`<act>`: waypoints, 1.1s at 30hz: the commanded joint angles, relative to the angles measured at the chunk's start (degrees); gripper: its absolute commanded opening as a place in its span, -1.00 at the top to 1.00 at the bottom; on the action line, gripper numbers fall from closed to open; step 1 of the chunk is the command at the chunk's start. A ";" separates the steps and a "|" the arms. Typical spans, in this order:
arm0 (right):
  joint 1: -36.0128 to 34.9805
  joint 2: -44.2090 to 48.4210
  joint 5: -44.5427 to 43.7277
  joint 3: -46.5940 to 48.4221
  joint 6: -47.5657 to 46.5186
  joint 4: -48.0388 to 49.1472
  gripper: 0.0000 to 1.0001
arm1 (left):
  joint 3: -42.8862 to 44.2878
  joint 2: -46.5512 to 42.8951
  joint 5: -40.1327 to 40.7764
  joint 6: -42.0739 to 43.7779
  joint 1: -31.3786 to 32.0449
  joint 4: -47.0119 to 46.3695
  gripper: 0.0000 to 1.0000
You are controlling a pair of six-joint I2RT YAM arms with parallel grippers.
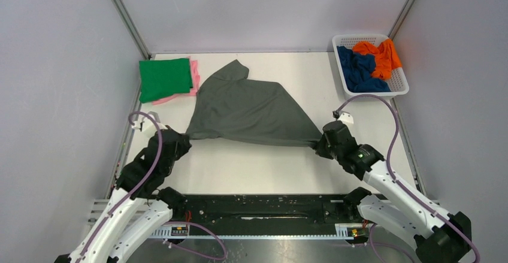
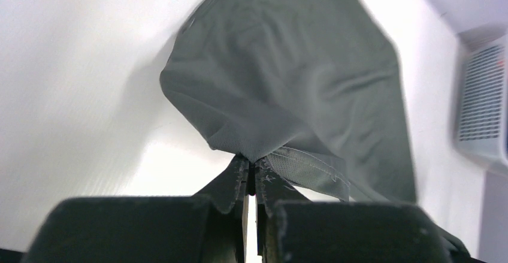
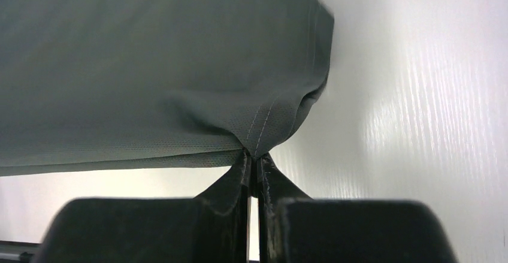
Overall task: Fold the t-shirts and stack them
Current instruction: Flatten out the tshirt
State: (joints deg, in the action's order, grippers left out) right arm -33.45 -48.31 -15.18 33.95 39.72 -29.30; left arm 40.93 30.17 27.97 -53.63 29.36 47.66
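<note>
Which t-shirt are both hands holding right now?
The dark grey t-shirt, pinched between left hand and right hand; green and pink lie stacked, orange and navy sit in the basket.

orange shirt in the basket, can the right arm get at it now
Probably not yet: the right tool is shut on a corner of the grey shirt. The way to the basket looks open, so once it lets go, the orange shirt seems within reach.
</note>
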 commanded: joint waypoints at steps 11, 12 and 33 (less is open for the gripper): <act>-0.47 12.79 0.86 15.03 -4.12 2.30 0.98 | 19.86 -6.18 -0.08 10.00 -0.04 -6.72 1.00; -0.46 13.61 1.94 16.78 -4.52 1.46 0.98 | 21.78 -6.30 -0.87 10.83 -0.08 -6.78 1.00; -0.43 17.32 23.28 54.66 -10.36 -9.59 0.95 | 66.86 4.89 -33.16 23.43 -2.88 -8.48 1.00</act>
State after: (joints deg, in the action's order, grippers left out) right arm -33.71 -31.29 7.20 86.48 31.20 -37.10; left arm 104.09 31.05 0.91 -32.99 28.56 41.21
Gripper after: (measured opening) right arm 0.063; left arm 0.022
